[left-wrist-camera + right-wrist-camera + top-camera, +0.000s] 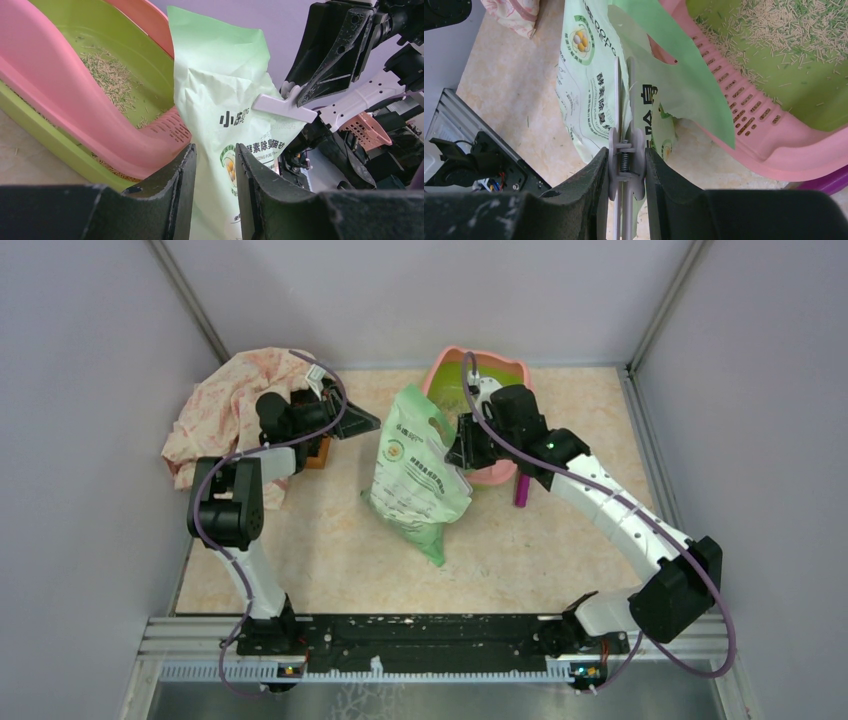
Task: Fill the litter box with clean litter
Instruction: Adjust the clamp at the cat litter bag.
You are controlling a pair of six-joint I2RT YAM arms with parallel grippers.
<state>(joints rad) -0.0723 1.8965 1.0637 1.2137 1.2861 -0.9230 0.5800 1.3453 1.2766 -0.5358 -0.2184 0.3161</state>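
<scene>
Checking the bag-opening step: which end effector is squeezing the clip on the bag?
The right end effector: it pinches the pale spring clip fastened on the green bag. The left end effector stands open, gripping nothing.

A light green printed plastic bag (pixel 415 475) sits crumpled mid-table on the beige marbled tabletop (pixel 560 540). A pale grey plastic spring clip (pixel 624 150) pinches a fold of it. At the bag's ten o'clock lies a rumpled pink floral cloth (pixel 225 415). At its three o'clock lies a magenta plastic scoop (pixel 522 490), mostly hidden.
</scene>
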